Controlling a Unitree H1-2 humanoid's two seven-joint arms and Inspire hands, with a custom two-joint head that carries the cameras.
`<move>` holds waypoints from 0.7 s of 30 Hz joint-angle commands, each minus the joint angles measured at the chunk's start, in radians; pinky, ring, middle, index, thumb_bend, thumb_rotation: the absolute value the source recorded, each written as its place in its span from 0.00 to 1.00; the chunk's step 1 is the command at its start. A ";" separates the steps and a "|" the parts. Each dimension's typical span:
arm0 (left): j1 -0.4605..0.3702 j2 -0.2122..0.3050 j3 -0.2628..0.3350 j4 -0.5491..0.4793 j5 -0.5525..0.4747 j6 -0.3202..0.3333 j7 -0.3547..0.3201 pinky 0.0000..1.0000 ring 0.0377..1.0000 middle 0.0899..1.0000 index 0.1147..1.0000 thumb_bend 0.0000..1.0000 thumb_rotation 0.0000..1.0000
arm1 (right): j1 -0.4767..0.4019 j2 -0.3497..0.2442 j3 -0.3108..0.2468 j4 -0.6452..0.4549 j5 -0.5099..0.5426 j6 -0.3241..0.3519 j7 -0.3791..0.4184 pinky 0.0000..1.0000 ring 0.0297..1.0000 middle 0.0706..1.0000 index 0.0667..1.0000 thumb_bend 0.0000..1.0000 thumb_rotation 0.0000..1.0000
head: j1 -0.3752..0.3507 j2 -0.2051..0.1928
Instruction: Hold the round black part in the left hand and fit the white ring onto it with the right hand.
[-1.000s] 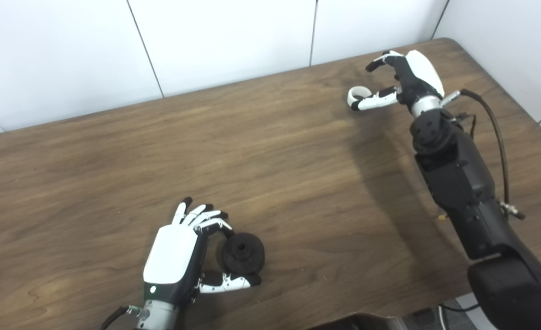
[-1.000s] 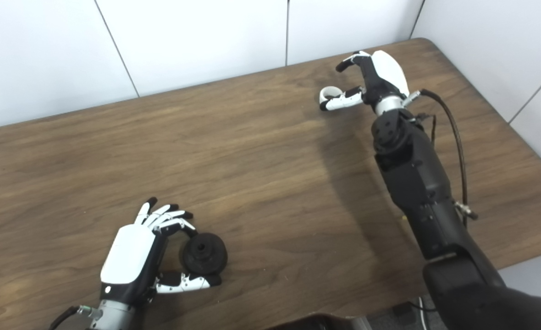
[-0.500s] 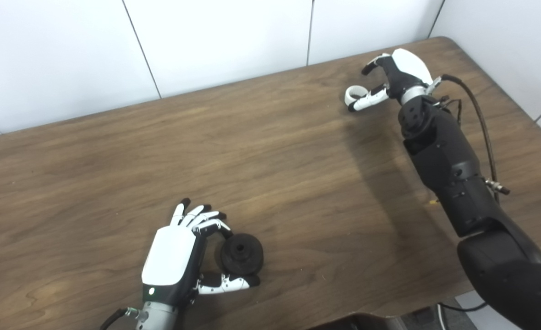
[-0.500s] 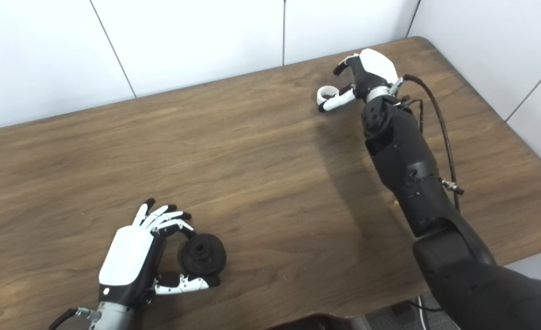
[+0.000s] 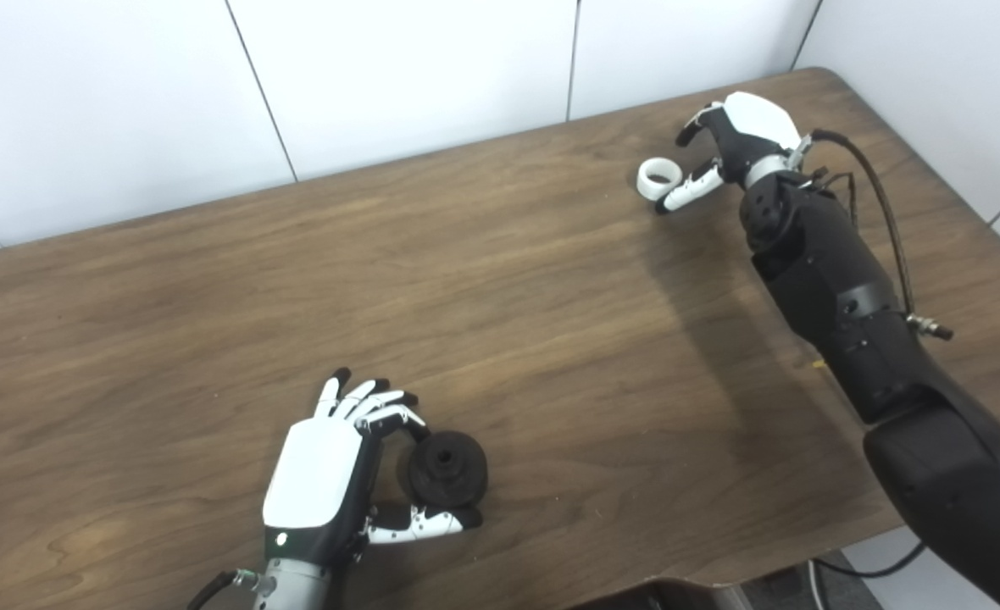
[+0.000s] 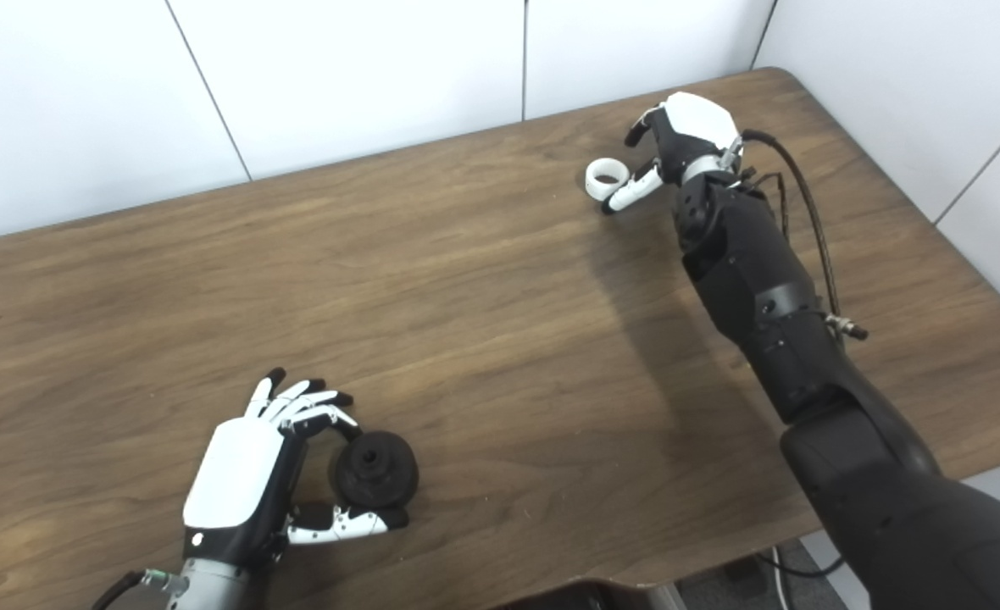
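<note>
Wood-grain brown counter (image 5: pixel 500 280) carries both task pieces, far apart. Near the front edge, the left hand (image 5: pixel 324 470) rests with its white back upward, fingers (image 5: pixel 377 407) curled over the far side of the round black part with a centre hole (image 5: pixel 447 468) and thumb (image 5: pixel 419 524) along its near side, so the part sits cupped between them on the counter; whether they press it firmly cannot be told. At the far right corner, the small white plastic ring (image 5: pixel 659 175) lies flat on the counter. The right hand (image 5: pixel 733 135) is just beside it, holding nothing, fingers apart and curved, its thumb (image 5: pixel 686 188) reaching down near the ring's right side. A black cable (image 5: pixel 877 195) loops along the right forearm.
</note>
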 commanded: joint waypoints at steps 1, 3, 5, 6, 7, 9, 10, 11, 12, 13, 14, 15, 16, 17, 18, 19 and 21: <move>0.018 0.012 -0.004 -0.002 0.016 0.004 -0.025 1.00 0.87 0.74 0.42 0.52 0.05 | -0.063 -0.035 -0.002 -0.008 -0.017 -0.003 -0.010 1.00 1.00 0.94 0.67 0.90 0.24 | -0.001 0.001; 0.017 0.011 -0.005 0.001 0.017 0.003 -0.022 1.00 0.86 0.74 0.42 0.52 0.05 | -0.067 -0.038 0.000 -0.002 -0.012 -0.003 -0.011 1.00 1.00 0.94 0.66 0.89 0.24 | 0.000 0.000; 0.017 0.011 -0.006 0.005 0.015 -0.003 -0.014 1.00 0.86 0.73 0.42 0.52 0.05 | -0.070 -0.040 0.004 0.003 -0.009 -0.003 -0.012 1.00 1.00 0.93 0.65 0.89 0.24 | 0.001 0.000; 0.017 0.011 -0.006 0.007 0.013 -0.005 -0.011 1.00 0.86 0.73 0.42 0.52 0.05 | -0.071 -0.040 0.006 0.006 -0.008 -0.004 -0.013 1.00 1.00 0.93 0.65 0.89 0.24 | 0.001 0.000; 0.017 0.011 -0.006 0.008 0.011 -0.007 -0.011 1.00 0.86 0.73 0.42 0.52 0.05 | -0.072 -0.041 0.009 0.007 -0.006 -0.004 -0.014 1.00 1.00 0.93 0.64 0.89 0.24 | 0.001 0.000; 0.017 0.012 -0.006 0.008 0.011 -0.007 -0.012 1.00 0.86 0.73 0.42 0.52 0.05 | -0.074 -0.043 0.014 0.011 0.001 -0.005 -0.015 1.00 1.00 0.93 0.64 0.89 0.23 | 0.001 0.000; 0.017 0.011 -0.007 0.009 0.012 -0.008 -0.011 1.00 0.86 0.73 0.42 0.52 0.05 | -0.075 -0.043 0.017 0.012 0.005 -0.006 -0.017 1.00 1.00 0.93 0.63 0.89 0.23 | 0.002 0.000; 0.018 0.011 -0.007 0.009 0.013 -0.008 -0.010 1.00 0.86 0.73 0.42 0.52 0.05 | -0.076 -0.043 0.020 0.014 0.007 -0.006 -0.019 1.00 1.00 0.93 0.63 0.89 0.23 | 0.002 0.000; 0.018 0.011 -0.007 0.010 0.014 -0.008 -0.010 1.00 0.86 0.73 0.42 0.52 0.05 | -0.077 -0.043 0.023 0.014 0.009 -0.007 -0.019 1.00 1.00 0.93 0.63 0.89 0.23 | 0.002 0.000; 0.017 0.010 -0.007 0.010 0.015 -0.007 -0.011 1.00 0.86 0.73 0.42 0.52 0.05 | -0.079 -0.042 0.026 0.013 0.011 -0.006 -0.018 1.00 1.00 0.93 0.63 0.89 0.23 | 0.002 0.000; 0.018 0.009 -0.008 0.009 0.018 -0.006 -0.012 1.00 0.86 0.73 0.42 0.52 0.05 | -0.082 -0.040 0.029 0.014 0.012 -0.006 -0.018 1.00 1.00 0.93 0.63 0.89 0.23 | 0.005 -0.001; 0.019 0.009 -0.009 0.008 0.020 -0.004 -0.013 1.00 0.86 0.73 0.42 0.52 0.05 | -0.085 -0.039 0.030 0.015 0.014 -0.005 -0.018 1.00 1.00 0.92 0.62 0.89 0.23 | 0.005 -0.001; 0.020 0.007 -0.009 0.007 0.020 -0.003 -0.015 1.00 0.86 0.74 0.42 0.52 0.05 | -0.088 -0.037 0.031 0.017 0.015 -0.005 -0.018 1.00 1.00 0.92 0.62 0.89 0.23 | 0.007 -0.001; 0.020 0.006 -0.009 0.007 0.021 0.000 -0.015 1.00 0.86 0.74 0.42 0.52 0.05 | -0.090 -0.034 0.032 0.019 0.020 -0.005 -0.020 1.00 1.00 0.92 0.62 0.89 0.23 | 0.008 0.000; 0.021 0.005 -0.010 0.006 0.022 0.001 -0.016 1.00 0.86 0.74 0.42 0.52 0.05 | -0.092 -0.033 0.032 0.019 0.023 -0.005 -0.021 1.00 1.00 0.92 0.62 0.90 0.23 | 0.008 0.000; 0.022 0.004 -0.010 0.005 0.024 0.003 -0.017 1.00 0.86 0.74 0.42 0.52 0.05 | -0.093 -0.032 0.034 0.021 0.025 -0.005 -0.024 1.00 1.00 0.92 0.62 0.90 0.23 | 0.010 0.000; 0.022 0.003 -0.011 0.004 0.026 0.006 -0.017 1.00 0.86 0.74 0.42 0.52 0.05 | -0.094 -0.029 0.037 0.020 0.029 -0.006 -0.027 1.00 1.00 0.92 0.62 0.90 0.23 | 0.010 0.000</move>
